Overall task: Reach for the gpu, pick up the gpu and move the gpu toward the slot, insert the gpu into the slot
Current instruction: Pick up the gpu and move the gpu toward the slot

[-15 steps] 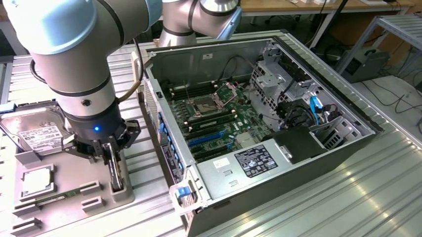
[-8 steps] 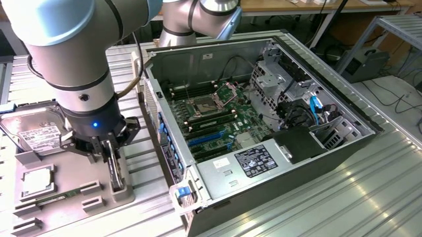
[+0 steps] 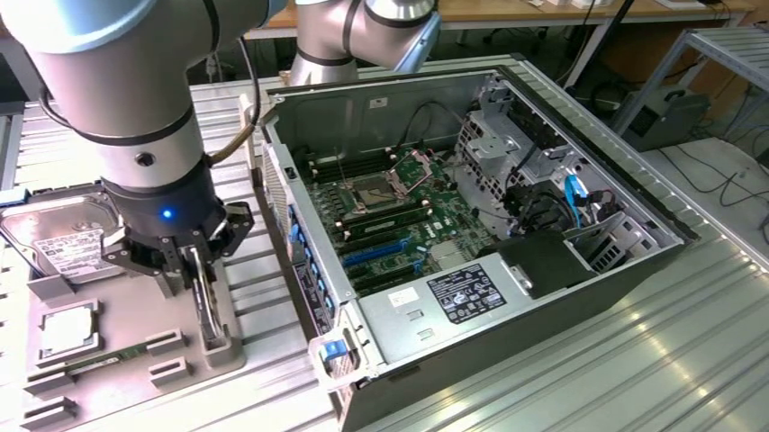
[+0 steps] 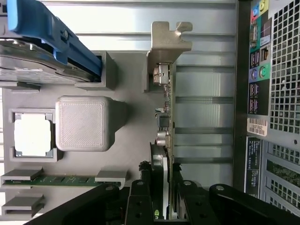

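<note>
The gripper (image 3: 198,277) is held low over a grey tray (image 3: 121,301) at the exterior view's left, which lies on the ribbed metal worktop (image 3: 625,360). The gpu (image 3: 214,317) is stood on edge in a holder on that tray, directly under the gripper. In the wrist view the gpu (image 4: 169,117) is seen edge-on, with its silver bracket (image 4: 166,44) at the far end and its near end taken in by the gripper (image 4: 164,190). The gripper is clamped on the gpu, not merely set around it. The gpu is seen seated in the holder, not lifted. A hard drive (image 3: 67,238) with a blue rail, a square chip (image 3: 70,331) and a green memory stick (image 3: 103,360) are also kept on the tray, each in its own recess. An open computer case (image 3: 529,346) is laid on its side just beside the tray, at the exterior view's right. The green motherboard (image 3: 433,216) is exposed inside it, and the blue slot (image 3: 382,253) is found near the board's lower edge, well apart from the gpu.
</note>
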